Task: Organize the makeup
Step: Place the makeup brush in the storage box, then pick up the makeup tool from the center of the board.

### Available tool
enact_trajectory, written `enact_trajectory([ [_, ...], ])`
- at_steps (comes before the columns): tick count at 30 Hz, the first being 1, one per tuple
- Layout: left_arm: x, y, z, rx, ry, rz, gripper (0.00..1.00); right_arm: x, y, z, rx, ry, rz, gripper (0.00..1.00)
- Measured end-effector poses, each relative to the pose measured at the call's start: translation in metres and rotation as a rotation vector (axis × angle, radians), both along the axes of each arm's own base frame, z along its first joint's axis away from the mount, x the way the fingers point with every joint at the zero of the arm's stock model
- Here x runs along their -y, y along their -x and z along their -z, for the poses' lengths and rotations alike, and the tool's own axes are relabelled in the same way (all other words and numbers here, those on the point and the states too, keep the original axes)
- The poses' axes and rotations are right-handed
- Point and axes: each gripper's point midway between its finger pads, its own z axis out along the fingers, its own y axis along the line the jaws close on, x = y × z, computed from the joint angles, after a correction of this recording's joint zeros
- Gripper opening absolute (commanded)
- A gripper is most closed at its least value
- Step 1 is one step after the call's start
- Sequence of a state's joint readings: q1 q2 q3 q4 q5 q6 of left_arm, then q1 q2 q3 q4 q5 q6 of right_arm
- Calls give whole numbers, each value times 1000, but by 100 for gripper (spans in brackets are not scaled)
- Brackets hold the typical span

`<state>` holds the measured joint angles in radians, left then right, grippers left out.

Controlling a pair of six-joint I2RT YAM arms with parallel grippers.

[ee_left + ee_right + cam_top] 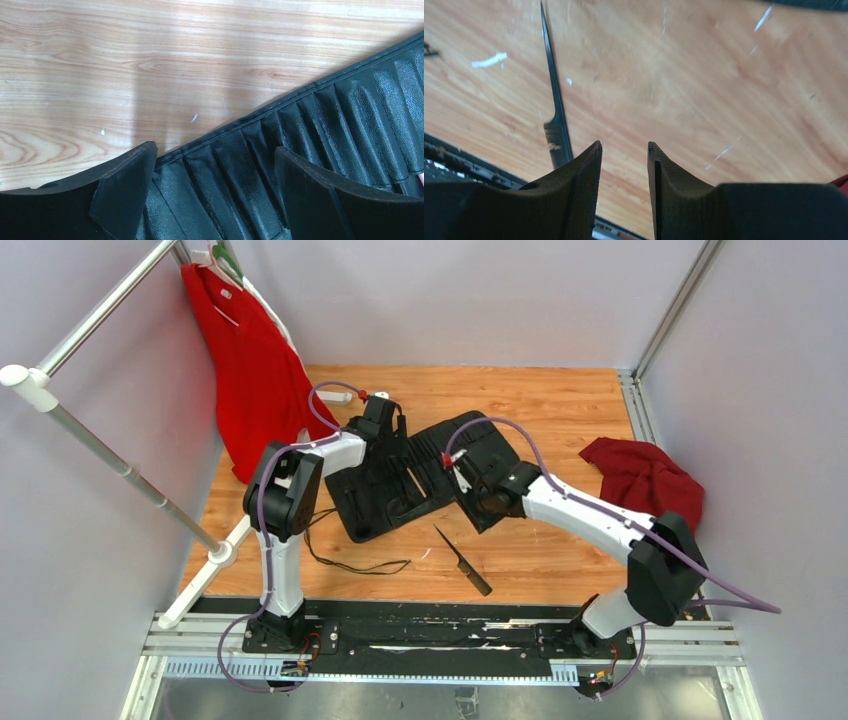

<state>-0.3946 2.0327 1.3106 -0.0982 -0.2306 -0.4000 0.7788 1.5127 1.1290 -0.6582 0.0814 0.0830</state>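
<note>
The right gripper hung half-spread and empty (nothing between its jaws), and the comb-like tool lay on the table on its near side, tail slanting toward the case, that arm the nearer one

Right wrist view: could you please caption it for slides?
Open, empty right gripper above the wooden tabletop, tail comb lying alongside.

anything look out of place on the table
The black comb lies loose on the table, apart from the slotted case behind it. A red cloth sits crumpled at the right.
</note>
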Motion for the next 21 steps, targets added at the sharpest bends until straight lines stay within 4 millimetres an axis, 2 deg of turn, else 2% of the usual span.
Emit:
enact_trajectory([
  [5, 0, 0, 0, 0, 0, 0, 93, 14, 38, 14, -38, 15, 8, 40],
  [10, 0, 0, 0, 0, 0, 0, 93, 23, 69, 19, -58, 6, 12, 42],
  [15, 0, 0, 0, 0, 0, 0, 93, 25, 88, 21, -74, -5, 22, 42],
  [21, 0, 0, 0, 0, 0, 0, 93, 31, 103, 34, -111, 20, 38, 42],
])
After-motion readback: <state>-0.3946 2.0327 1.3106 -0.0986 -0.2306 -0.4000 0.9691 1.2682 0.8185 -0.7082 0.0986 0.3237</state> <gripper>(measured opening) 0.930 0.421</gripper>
